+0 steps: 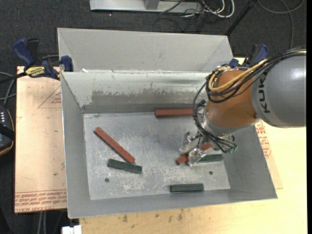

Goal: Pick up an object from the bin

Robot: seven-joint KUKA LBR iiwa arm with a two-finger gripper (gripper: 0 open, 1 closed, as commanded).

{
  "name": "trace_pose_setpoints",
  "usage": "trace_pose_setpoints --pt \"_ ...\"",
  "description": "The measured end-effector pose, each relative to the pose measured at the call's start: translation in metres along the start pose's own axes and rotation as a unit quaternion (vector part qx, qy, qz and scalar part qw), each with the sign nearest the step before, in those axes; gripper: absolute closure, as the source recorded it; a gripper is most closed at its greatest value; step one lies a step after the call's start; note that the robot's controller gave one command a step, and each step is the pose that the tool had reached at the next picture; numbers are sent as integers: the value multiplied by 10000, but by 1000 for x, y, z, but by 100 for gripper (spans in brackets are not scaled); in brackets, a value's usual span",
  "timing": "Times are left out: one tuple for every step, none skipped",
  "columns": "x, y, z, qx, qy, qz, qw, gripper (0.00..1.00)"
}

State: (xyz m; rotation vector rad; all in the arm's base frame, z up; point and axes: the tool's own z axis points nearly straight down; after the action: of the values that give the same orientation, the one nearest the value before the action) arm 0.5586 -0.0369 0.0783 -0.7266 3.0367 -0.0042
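We see the gripper (195, 152) down low over the bin (73, 130) floor, right of centre, w/ the orange wrist cover (229, 101) above it. Two things lie right at it. A short red piece (182, 160) pokes out toward the bin's front-left. A right-hand green bar (213, 156) sticks out toward the right wall. We can't tell whether the jaws are spread, pressed together or pinching either one, as the metal parts there run together.

Rest of the bin:
- A red-brown bar (173, 112) lies along the foot of the back wall.
- A long red stick (114, 145) lies diagonally on the left side.
- A tilted green bar (124, 166) is just beside the stick's front end.
- A front green bar (186, 187) lies parallel to the front edge, near it.
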Motion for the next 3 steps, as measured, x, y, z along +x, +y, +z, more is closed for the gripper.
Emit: trace_pose_setpoints --pt "5 0 4 -18 65 3 10000 0" --pt "0 0 0 2 4 2 10000 100" --pt "0 0 0 2 4 1 10000 100"
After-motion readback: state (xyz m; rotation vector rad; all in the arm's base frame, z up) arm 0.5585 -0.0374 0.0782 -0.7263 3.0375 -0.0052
